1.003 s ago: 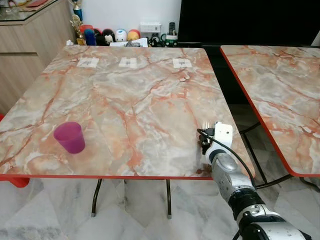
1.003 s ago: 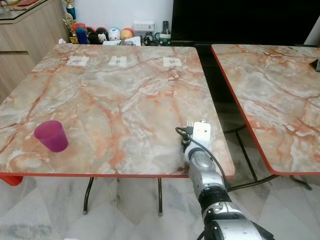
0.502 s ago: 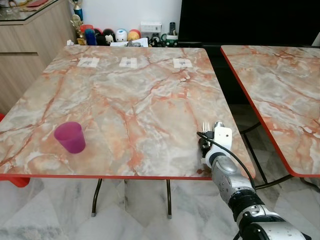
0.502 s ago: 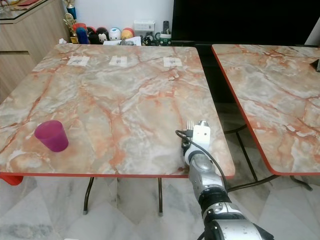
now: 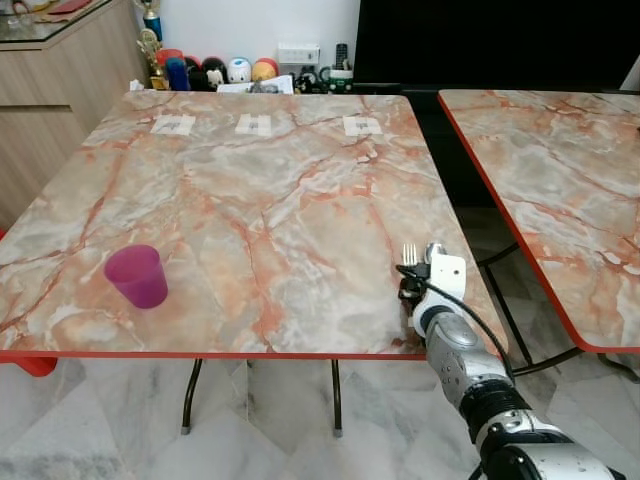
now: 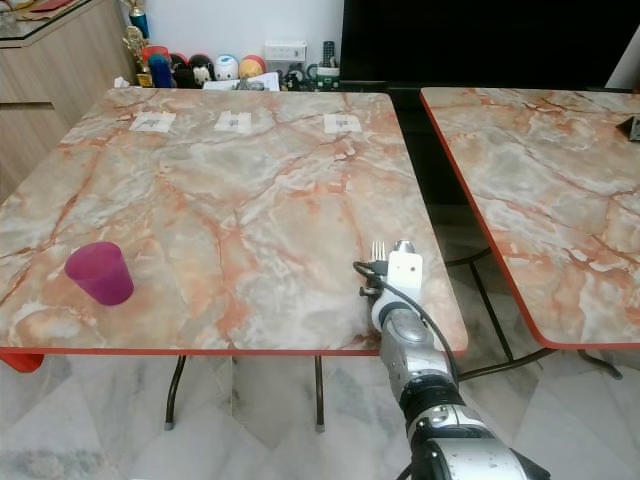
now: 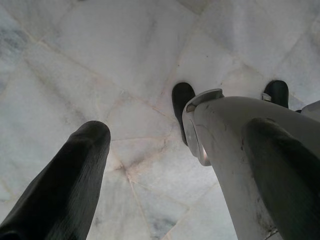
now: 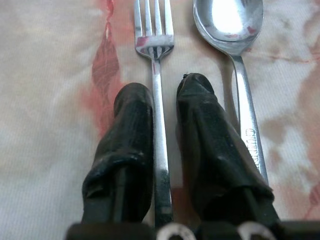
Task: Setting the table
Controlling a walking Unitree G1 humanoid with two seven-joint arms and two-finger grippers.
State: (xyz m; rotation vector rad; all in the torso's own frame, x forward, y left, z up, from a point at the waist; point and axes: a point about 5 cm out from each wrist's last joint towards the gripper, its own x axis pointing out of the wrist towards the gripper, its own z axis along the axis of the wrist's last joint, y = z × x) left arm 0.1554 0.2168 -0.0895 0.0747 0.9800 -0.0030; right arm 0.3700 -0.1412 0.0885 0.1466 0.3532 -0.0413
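Right gripper [image 8: 165, 102] w/ fingers straddling the silver metal fork [image 8: 156, 55], beside the silver spoon [image 8: 231, 22] nr the marble bench's [image 5: 250, 190] front-right corner; purple plastic cup [image 5: 136, 276] front-left; plates etc. seemingly left.

Place: home dining/living room | Evidence: two marble-look folding tables [image 5: 260, 190] on marble floor tiles [image 5: 100, 420] | Behind tables: wooden cabinet [image 5: 60, 75], toy figurines [image 5: 215, 70], dark TV screen [image 5: 490, 40]
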